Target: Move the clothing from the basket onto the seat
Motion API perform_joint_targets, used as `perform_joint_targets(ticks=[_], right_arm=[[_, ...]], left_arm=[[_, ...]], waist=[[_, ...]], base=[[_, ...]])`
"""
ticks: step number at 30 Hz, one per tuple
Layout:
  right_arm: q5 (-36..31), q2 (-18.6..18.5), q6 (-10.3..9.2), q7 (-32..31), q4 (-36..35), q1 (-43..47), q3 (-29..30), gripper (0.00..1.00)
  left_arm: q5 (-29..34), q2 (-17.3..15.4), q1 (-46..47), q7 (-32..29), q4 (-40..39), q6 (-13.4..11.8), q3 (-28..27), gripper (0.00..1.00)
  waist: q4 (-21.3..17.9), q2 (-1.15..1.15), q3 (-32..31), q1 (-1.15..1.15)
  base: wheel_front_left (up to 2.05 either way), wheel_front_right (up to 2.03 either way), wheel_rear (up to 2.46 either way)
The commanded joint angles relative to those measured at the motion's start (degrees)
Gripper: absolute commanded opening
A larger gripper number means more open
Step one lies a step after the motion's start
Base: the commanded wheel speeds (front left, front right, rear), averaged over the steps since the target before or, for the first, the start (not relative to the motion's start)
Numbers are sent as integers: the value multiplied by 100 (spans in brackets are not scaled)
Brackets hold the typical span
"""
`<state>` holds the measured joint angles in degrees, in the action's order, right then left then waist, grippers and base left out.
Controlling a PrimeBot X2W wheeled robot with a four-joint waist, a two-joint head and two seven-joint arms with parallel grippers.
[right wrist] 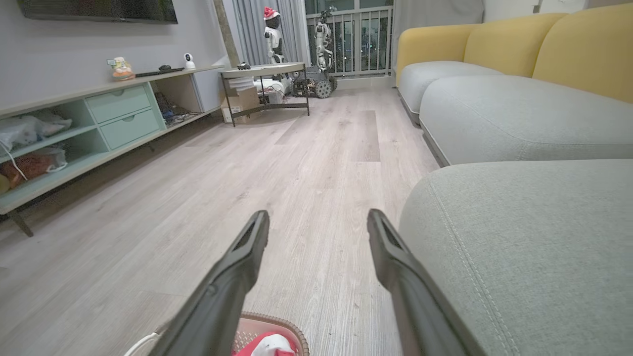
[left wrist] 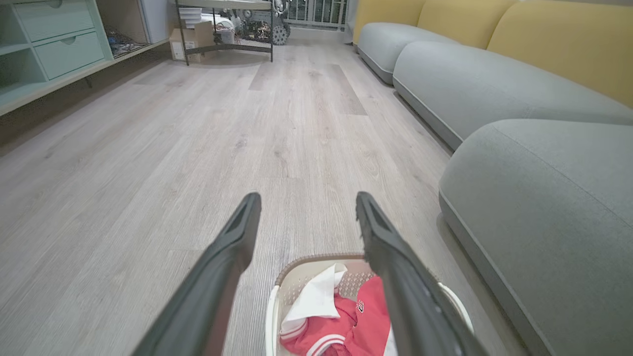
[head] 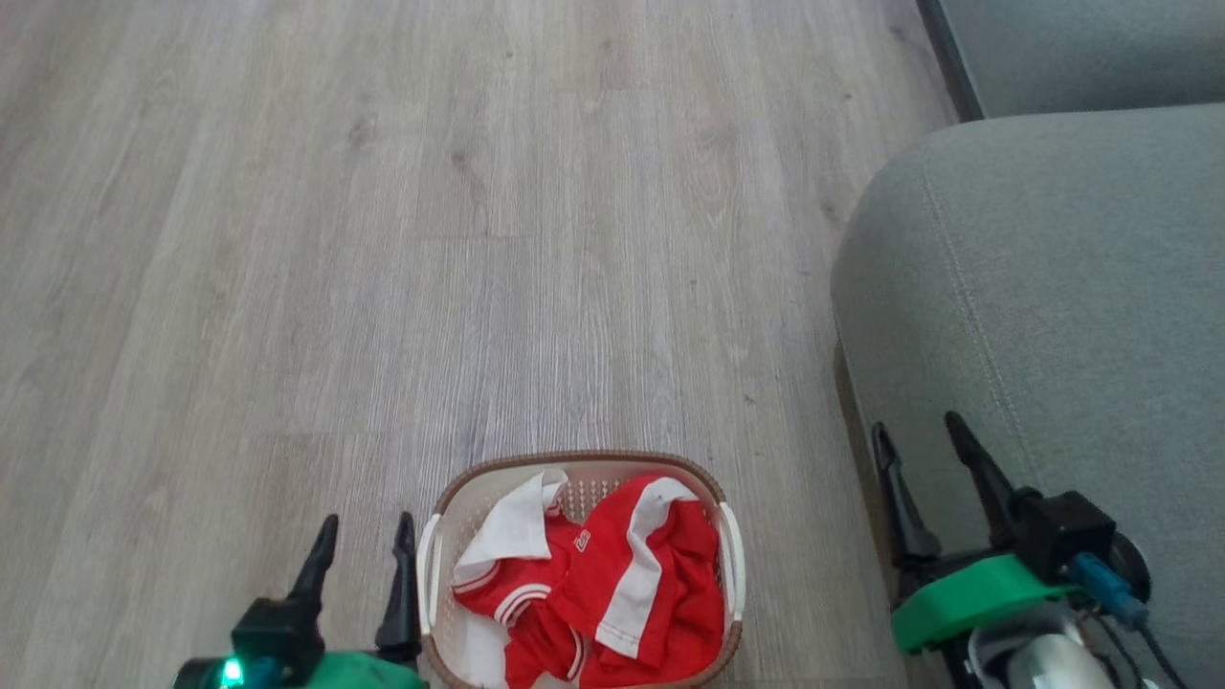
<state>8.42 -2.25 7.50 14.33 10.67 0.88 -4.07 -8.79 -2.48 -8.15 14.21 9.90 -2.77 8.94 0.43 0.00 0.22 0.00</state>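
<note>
The cream basket [head: 584,464] with a brown rim stands on the wooden floor at the bottom centre of the head view, holding the crumpled red clothing [head: 660,584] with white panels. My left gripper [head: 367,534] hangs open just left of the basket, with nothing between its fingers. My right gripper [head: 919,435] is open over the near edge of the grey seat [head: 1072,287], to the basket's right. The left wrist view looks down on the basket [left wrist: 306,269] and clothing [left wrist: 366,321] between the open gripper [left wrist: 306,202]. The right wrist view shows its open gripper [right wrist: 317,220], the basket rim [right wrist: 277,321] and the seat [right wrist: 519,232].
Wooden floor [head: 431,239] stretches ahead and to the left. More grey cushions [left wrist: 474,84] with yellow backs [left wrist: 559,39] line the right side. A mint-green low cabinet [right wrist: 99,128] runs along the left wall, and a metal-legged table [right wrist: 262,74] stands far ahead.
</note>
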Motion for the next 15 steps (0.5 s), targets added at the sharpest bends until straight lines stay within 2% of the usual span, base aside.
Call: perform_joint_targets(ticks=[1,9,15], right_arm=[[-92,-63,-1,67,-246,-211,-50,100],[-222,-63,-1,67,-548,-558,499,100],[-289,-63,-1,67,-798,-1026,720,100]], left_arm=[[66,-40,308,79,-108,28,-90,100],[202,-40,936,79,289,181,395,100],[312,-40,1730,79,959,316,859,100]], waist=[[16,0,132,0],[37,0,1018,0],[-27,0,1933,0]], base=[[0,0,0],[0,0,0],[0,0,0]])
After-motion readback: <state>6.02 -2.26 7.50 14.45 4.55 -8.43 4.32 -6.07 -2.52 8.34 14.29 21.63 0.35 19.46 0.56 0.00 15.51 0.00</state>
